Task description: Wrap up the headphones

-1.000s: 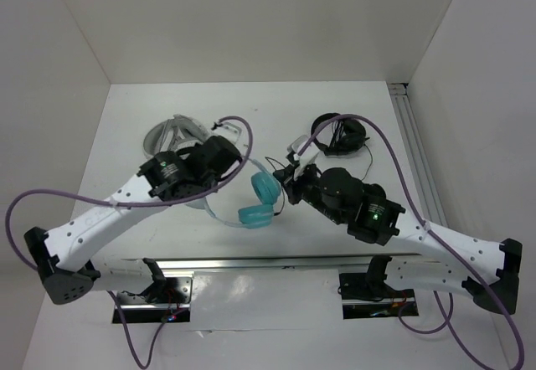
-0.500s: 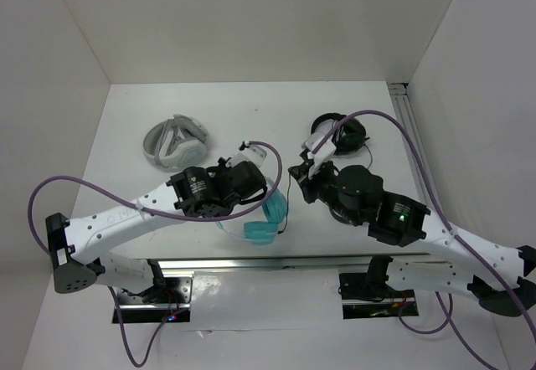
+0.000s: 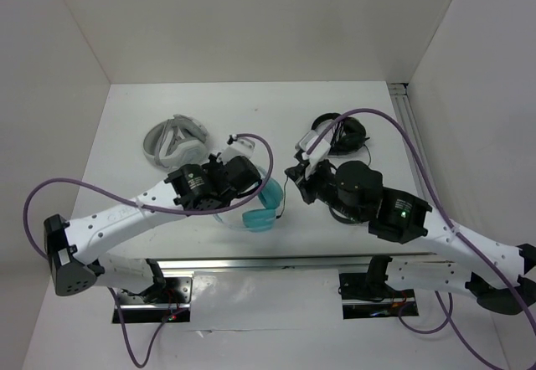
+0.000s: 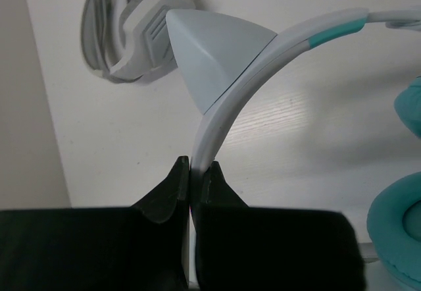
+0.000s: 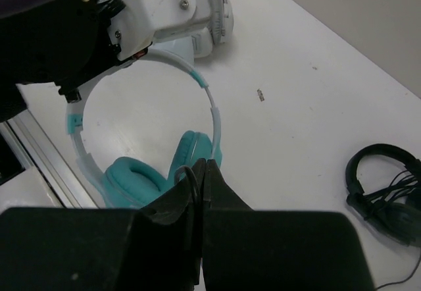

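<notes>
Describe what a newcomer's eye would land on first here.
The teal headphones at centre stand out, their pale headband pinched in the left end effector. The right end effector is shut close beside the ear cups. Grey-white folded headphones lie back left, black headphones back right.

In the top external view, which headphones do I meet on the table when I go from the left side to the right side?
grey-white folded headphones → teal headphones → black headphones
</notes>
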Action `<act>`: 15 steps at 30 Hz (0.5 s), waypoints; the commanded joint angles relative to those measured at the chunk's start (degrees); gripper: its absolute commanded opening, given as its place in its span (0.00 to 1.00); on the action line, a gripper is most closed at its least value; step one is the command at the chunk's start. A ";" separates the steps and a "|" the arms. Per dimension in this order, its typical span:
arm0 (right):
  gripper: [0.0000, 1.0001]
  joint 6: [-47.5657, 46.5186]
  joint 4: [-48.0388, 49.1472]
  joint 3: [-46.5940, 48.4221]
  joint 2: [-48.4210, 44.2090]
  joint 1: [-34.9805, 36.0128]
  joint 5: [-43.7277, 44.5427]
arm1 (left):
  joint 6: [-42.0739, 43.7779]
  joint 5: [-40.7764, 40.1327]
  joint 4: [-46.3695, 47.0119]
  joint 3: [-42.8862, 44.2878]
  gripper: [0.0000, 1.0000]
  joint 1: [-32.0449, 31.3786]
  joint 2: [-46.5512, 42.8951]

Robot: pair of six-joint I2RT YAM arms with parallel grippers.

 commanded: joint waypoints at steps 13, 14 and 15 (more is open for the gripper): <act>0.00 -7.68 1.16 5.65 7.96 0.88 6.83 | 16.83 25.64 15.15 -7.78 0.00 -14.90 -15.40; 0.00 -8.20 1.16 5.66 8.67 0.88 6.83 | 16.83 26.18 15.15 -7.78 0.00 -14.90 -15.40; 0.00 -8.21 1.16 5.66 8.67 0.18 7.36 | 17.35 26.18 15.15 -7.78 0.00 -14.90 -15.40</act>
